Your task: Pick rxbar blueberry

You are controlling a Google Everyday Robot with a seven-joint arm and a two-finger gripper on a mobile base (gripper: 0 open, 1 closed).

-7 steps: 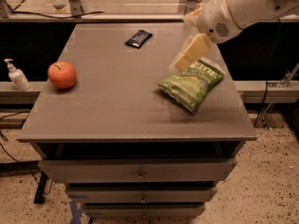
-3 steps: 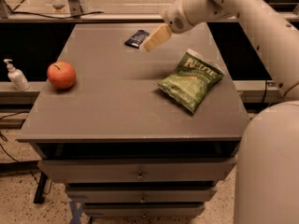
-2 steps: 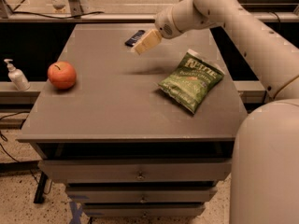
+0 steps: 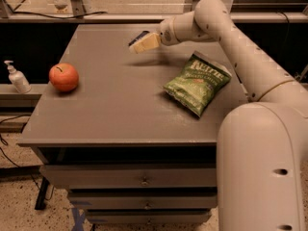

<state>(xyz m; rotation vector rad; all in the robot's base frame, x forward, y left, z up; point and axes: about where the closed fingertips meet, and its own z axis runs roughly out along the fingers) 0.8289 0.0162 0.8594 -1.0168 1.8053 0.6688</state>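
Upper centre of the frame: gripper (image 4: 143, 44) right at the rxbar blueberry (image 4: 138, 36), which is half hidden behind it near the far edge of the table (image 4: 106, 114). Clenched or released, cannot tell. Better to descend straight, centre across the narrow width, avoid pushing it off the edge.

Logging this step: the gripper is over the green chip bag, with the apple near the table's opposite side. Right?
No. The camera view shows the gripper at the far edge of the table over the rxbar blueberry, not the chip bag, which lies apart. The apple is near the opposite side.
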